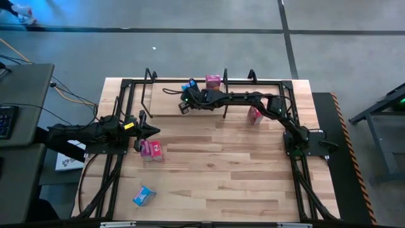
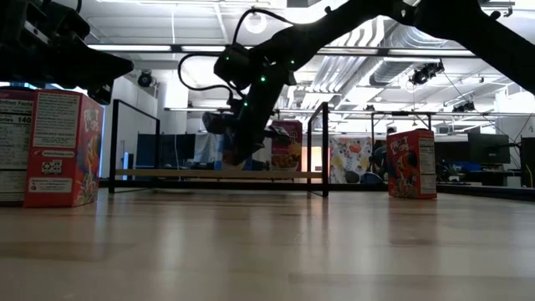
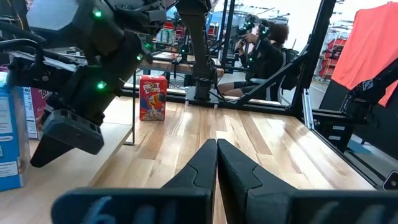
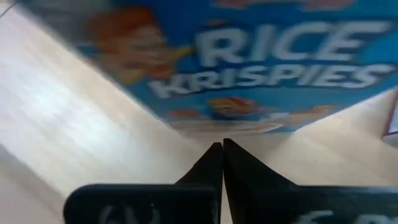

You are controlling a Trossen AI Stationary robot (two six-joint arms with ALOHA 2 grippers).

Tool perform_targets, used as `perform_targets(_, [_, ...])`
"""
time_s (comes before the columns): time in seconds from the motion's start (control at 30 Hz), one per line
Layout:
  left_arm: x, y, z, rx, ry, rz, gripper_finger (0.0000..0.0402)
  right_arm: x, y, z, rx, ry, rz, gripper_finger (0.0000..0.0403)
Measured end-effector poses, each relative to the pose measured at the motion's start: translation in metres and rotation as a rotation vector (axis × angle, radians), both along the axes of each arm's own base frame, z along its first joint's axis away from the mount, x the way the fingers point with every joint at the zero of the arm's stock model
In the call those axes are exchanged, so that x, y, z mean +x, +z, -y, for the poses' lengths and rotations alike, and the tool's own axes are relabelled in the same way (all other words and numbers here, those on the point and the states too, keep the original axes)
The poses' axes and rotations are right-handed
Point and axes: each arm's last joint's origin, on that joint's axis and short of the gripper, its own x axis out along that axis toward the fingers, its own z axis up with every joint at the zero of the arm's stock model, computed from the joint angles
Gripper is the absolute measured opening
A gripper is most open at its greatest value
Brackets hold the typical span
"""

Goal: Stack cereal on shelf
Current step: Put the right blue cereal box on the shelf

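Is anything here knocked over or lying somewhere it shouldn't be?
Yes: one blue cereal box lies askew near the table's front left corner, far from the shelf. Two pink boxes stand by the left gripper, another pink box under the right arm. Nothing looks spilled or torn.

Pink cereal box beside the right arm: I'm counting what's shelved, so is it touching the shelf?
Apart. In the low view the pink cereal box stands on the tabletop, with bare wood showing between it and the shelf end post.
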Motion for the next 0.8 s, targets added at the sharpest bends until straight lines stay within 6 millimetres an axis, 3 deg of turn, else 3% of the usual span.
perform_targets(0.27, [0.0, 0.0, 0.0, 0.0, 0.0, 0.0, 0.0005, 0.01, 0.005, -0.015, -0.008, 0.045, 0.079, 0.0])
perform_targets(0.8, [0.0, 0.0, 0.0, 0.0, 0.0, 0.0, 0.0005, 0.015, 0.013, -0.003, -0.084, 0.082, 0.138, 0.0])
